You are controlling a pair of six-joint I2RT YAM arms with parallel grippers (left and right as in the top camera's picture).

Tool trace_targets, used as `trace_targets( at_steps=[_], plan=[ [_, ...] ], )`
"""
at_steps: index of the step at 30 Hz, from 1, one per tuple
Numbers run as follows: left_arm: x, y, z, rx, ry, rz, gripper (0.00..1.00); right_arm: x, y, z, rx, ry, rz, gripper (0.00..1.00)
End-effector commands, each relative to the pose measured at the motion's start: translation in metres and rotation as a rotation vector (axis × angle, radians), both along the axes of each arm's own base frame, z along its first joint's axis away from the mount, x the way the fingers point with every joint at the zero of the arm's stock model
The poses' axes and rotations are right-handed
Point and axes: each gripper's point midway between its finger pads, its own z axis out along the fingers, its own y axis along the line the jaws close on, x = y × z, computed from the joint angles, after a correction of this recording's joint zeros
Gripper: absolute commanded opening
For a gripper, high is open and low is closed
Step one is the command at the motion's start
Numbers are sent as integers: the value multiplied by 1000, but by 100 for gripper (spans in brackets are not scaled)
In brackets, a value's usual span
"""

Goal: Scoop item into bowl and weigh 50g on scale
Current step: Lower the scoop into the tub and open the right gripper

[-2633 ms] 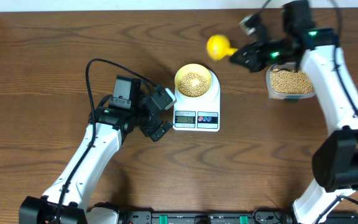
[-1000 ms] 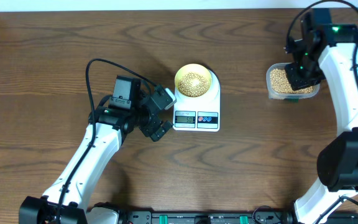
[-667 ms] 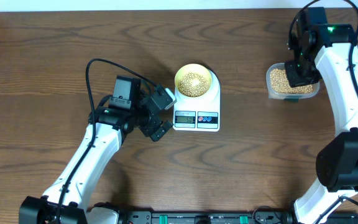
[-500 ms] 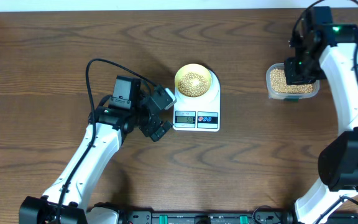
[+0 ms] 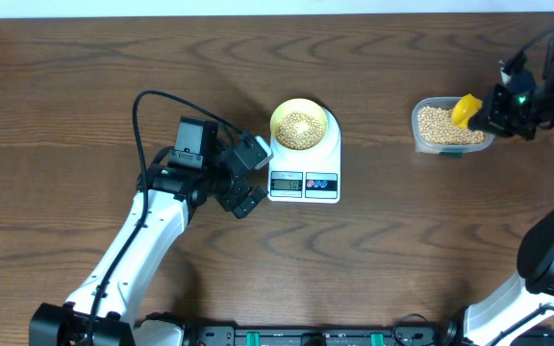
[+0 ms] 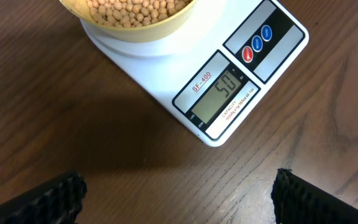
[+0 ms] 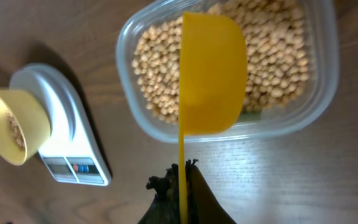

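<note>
The pale yellow bowl (image 5: 301, 125) holds tan beans (image 6: 135, 7) and stands on the white scale (image 5: 304, 181). The scale's display (image 6: 220, 98) reads 50. My left gripper (image 5: 256, 178) rests open just left of the scale, its fingertips (image 6: 45, 198) wide apart over bare wood. My right gripper (image 5: 493, 108) is shut on the thin handle of a yellow scoop (image 7: 213, 74). The scoop (image 5: 465, 109) hangs over the right end of a clear container (image 5: 450, 127) full of beans (image 7: 272, 50). It is turned on its side, and its inside is hidden.
The scale (image 7: 61, 140) and bowl (image 7: 8, 134) appear far left in the right wrist view. Dark wood table (image 5: 85, 96) spreads around everything. A black rail (image 5: 306, 336) runs along the front edge. The left arm's cable (image 5: 147, 101) loops over the table.
The right arm has pulled back to the right and turned, so the yellow scoop now shows over the container's right end. The left arm, bowl and scale have not moved.
</note>
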Motion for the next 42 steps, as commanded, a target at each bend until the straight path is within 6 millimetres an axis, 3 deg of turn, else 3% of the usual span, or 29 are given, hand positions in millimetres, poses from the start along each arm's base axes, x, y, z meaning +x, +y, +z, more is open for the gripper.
trace_targets(
  at_steps=[1, 6, 12, 16, 23, 30, 37, 42],
  plan=[
    [0, 0, 5, -9, -17, -13, 98, 0, -9, -7, 65, -15, -48, 2],
    [0, 0, 5, -9, -17, -13, 98, 5, -20, -15, 118, -65, -84, 4],
    [0, 0, 5, -9, -17, -13, 98, 0, -32, -39, 122, -55, -124, 6],
    [0, 0, 5, -9, -17, -13, 98, -3, -29, -52, 152, -47, -134, 8],
    [0, 0, 5, -9, -17, -13, 98, -3, -27, -53, 180, -61, -134, 14],
    [0, 0, 5, -9, -17, -13, 98, -16, -46, -54, 202, -18, -214, 34],
    [0, 0, 5, -9, -17, -13, 98, -34, -71, -52, 234, 30, -322, 67],
    [0, 0, 5, -9, -17, -13, 98, -34, -72, -46, 244, 27, -320, 82]
  ],
)
